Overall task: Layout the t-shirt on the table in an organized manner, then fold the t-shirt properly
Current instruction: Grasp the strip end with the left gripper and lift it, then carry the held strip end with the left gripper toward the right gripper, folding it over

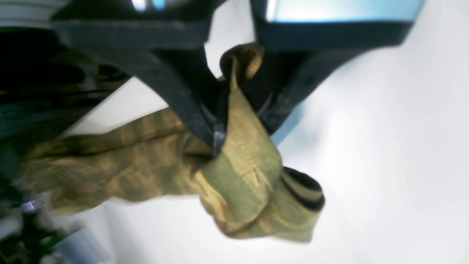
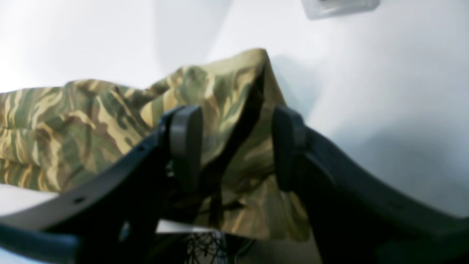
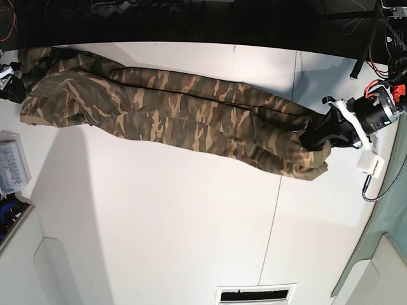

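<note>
T-shirt fabric is stretched in a long, rumpled band across the far part of the white surface, from the left edge of the base view to the right. It is judged soft, light and limp: it sags, bunches and folds over itself wherever it is not supported, so it is best taken at hems or corners, where doubled, stitched cloth gives more to pinch. The left gripper is clenched on a stitched fold at one end of the garment. The right gripper is seen with its fingers parted on either side of a raised ridge of cloth; whether anything is pinched cannot be told. No brand, label or writing can be read.
</note>
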Available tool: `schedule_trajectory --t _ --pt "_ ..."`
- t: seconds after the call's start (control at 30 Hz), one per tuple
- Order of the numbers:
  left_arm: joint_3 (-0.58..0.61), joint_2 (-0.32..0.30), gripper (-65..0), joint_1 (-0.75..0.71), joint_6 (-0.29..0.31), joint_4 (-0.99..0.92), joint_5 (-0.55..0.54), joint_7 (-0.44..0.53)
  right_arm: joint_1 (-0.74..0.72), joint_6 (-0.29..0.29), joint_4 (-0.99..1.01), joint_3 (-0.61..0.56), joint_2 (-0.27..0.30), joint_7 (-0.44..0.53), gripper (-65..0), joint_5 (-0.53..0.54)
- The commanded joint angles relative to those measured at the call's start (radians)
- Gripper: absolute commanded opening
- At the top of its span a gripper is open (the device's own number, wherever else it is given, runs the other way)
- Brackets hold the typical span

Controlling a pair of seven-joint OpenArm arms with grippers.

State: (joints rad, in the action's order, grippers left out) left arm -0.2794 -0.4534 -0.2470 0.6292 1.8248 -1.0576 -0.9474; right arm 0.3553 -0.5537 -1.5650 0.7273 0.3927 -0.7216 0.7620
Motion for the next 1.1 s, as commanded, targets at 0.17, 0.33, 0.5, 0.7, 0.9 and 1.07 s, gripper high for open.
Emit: schedule_trajectory --t 0.17,0.33,0.5,0.7,0.9,1.07 --pt "0.21 0.125 -65.0 0.054 0.01 0.076 0.084 0.04 -0.001 -0.002 -0.017 0.01 0.019 0.014 -34.9 0.016" --pt "0.356 0.245 -65.0 0.067 -0.072 0.053 0.285 0.144 0.0 0.0 -0.017 0.01 0.019 0.011 -34.8 0.016" --pt "0.443 0.363 -65.0 0.066 -0.072 -0.007 0.407 0.168 0.0 0.0 -0.017 0.01 0.02 0.002 -32.5 0.017" --pt "0.542 0.45 -30.5 0.066 -0.071 -0.124 0.457 0.218 -0.002 0.0 -0.017 0.01 0.021 0.003 -20.1 0.035" --pt "0.656 0.465 -29.1 0.066 -0.072 -0.149 0.457 0.219 -0.028 0.0 0.019 0.01 0.03 0.003 -20.1 0.018" --pt "0.685 0.465 -29.1 0.066 -0.072 -0.149 0.457 0.235 -0.083 -0.001 0.163 0.008 0.039 0.003 -20.1 0.045"
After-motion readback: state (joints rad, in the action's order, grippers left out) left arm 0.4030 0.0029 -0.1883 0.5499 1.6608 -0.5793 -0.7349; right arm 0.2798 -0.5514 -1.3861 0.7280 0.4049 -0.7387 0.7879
